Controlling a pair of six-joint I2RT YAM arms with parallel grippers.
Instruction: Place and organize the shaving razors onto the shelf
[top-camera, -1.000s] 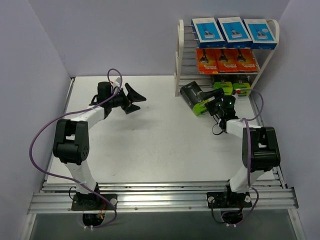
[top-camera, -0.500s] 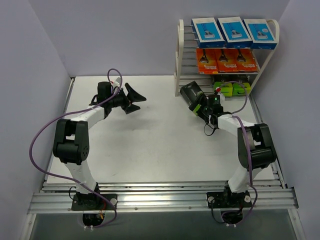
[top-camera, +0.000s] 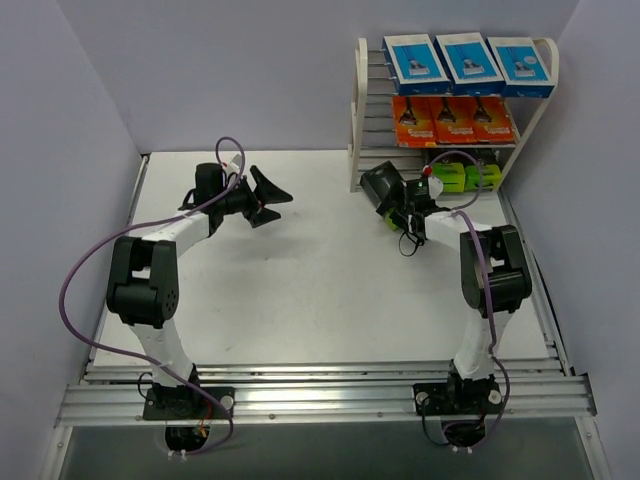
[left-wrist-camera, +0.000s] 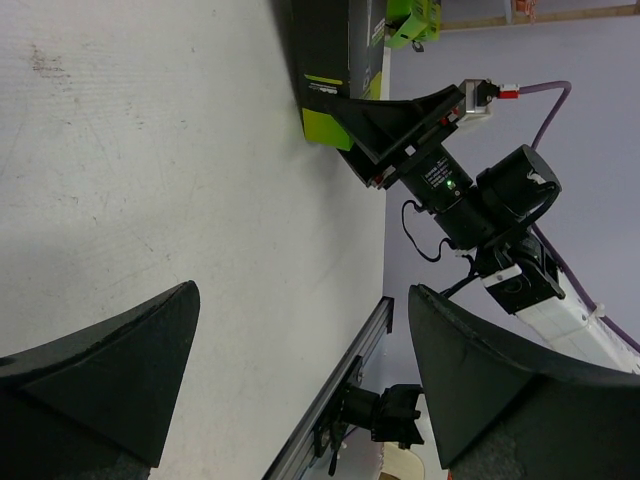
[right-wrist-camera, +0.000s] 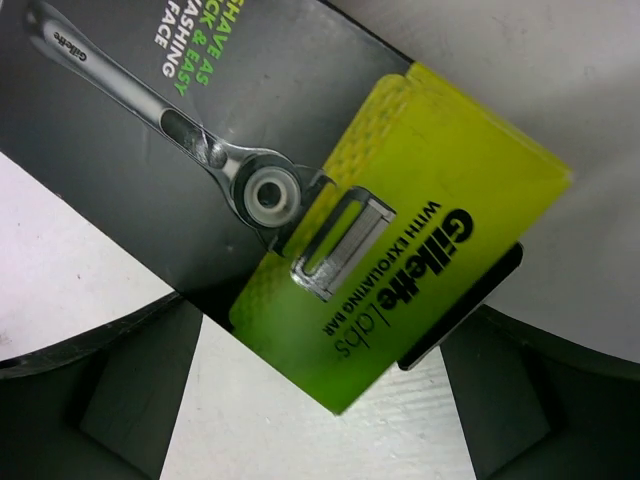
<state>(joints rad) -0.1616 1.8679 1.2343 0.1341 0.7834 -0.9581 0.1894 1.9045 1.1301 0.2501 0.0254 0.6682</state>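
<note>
The last black-and-lime pack (top-camera: 383, 190) is lying skewed on the table (top-camera: 300, 280), just beside the front-left post of the shelf (top-camera: 357, 120) (can't tell if it's touching), w/ its lime end pointing back toward the robot. The right gripper (top-camera: 404, 210) is sitting at that lime end w/ jaws standing wide apart and clamping nothing; the wrist view is showing the lime end lying btwn the two fingers (right-wrist-camera: 110, 400). The left gripper (top-camera: 266, 197) is hovering over the table well apart from all this, jaws also spread, carrying nothing. The blue packs (top-camera: 470, 62) are filling the top tier, the orange packs (top-camera: 452, 120) the middle, and two shelved black-and-lime packs (top-camera: 466, 178) are occupying the right part of the bottom tier. So imo the job is nearing its end: only this one pack is wanting a slot, prob. bottom tier, left side. To do that well, I'd be squaring the jaws across the lime end's short width before closing and lifting only slightly. Then I'd be turning the pack so its lime end is facing front like its neighbours and sliding it in low under the middle rods, while keeping clear of the post and the purple cable (top-camera: 455, 155).
</note>
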